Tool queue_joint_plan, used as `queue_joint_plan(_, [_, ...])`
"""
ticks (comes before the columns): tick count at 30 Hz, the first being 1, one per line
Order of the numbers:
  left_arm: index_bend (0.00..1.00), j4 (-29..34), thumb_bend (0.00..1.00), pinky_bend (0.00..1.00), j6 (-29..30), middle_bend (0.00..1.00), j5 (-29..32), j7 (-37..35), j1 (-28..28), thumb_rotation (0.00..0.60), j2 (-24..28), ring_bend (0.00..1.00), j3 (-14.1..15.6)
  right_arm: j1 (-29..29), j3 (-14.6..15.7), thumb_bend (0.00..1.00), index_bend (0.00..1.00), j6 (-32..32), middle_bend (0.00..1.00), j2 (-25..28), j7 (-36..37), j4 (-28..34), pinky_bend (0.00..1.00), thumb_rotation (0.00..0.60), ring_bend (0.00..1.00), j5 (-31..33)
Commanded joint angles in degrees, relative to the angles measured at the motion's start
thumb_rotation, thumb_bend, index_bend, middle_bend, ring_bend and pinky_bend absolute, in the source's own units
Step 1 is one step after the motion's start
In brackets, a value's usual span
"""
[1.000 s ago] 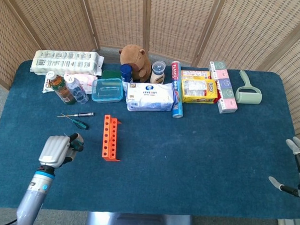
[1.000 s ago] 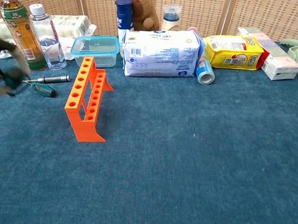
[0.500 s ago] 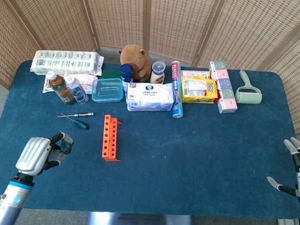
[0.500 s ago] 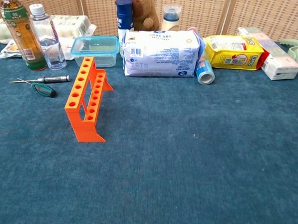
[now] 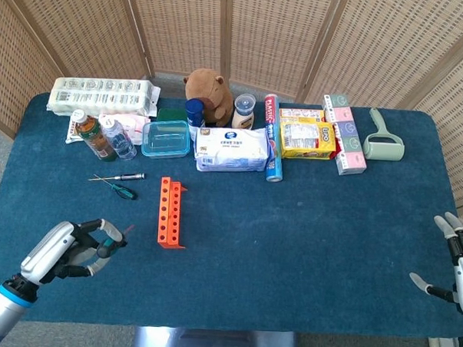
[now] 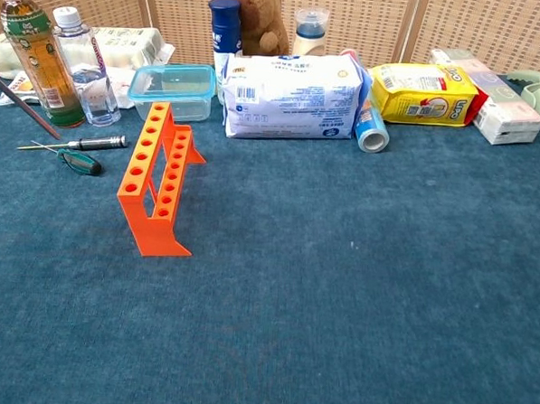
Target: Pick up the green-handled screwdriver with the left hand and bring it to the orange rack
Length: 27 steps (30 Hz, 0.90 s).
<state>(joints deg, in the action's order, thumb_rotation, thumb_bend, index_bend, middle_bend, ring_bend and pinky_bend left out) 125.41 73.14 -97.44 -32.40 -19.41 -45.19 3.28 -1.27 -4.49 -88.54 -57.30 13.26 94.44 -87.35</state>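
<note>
My left hand is near the table's front left corner and grips a green-handled screwdriver. Its thin shaft points up and right toward the orange rack, with a gap between them. In the chest view only that shaft shows at the left edge, in front of the bottles; the hand itself is out of frame. The rack stands upright with its holes bare. My right hand hovers at the table's right edge with fingers spread and nothing in it.
Two more small screwdrivers lie left of the rack: one green-handled and one dark-handled. Bottles, a clear box, a wipes pack and other goods line the back of the blue table.
My left hand has drawn back toward the front left corner and turned, so the screwdriver's shaft now points toward the rack. The shaft has come into the chest view's left edge.
</note>
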Motion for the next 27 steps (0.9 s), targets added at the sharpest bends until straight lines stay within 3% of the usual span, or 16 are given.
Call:
queue_joint_plan(1, [0.48, -4.9, 0.44, 0.98, -1.0, 1.00, -8.0, -12.9, -2.2, 0.600, 3.5, 0.99, 2.1, -0.1, 0.0, 0.02, 0.07, 0.1, 0.04, 0.0, -0.1, 0.0, 0.00, 0.600, 0.00, 0.1])
queue_joint_plan(9, [0.48, -8.5, 0.44, 0.98, -3.0, 1.00, -10.7, -23.2, -5.8, 0.600, 1.9, 0.99, 2.5, -0.2, 0.1, 0.02, 0.07, 0.3, 0.04, -0.2, -0.6, 0.1, 0.00, 0.600, 0.00, 0.1])
queue_joint_plan(27, [0.48, -12.0, 0.44, 0.98, -6.1, 1.00, -2.5, -26.0, -9.5, 0.600, -5.0, 0.99, -0.9, 0.0, -0.1, 0.02, 0.07, 0.3, 0.04, 0.4, 0.7, 0.2, 0.00, 0.600, 0.00, 0.5])
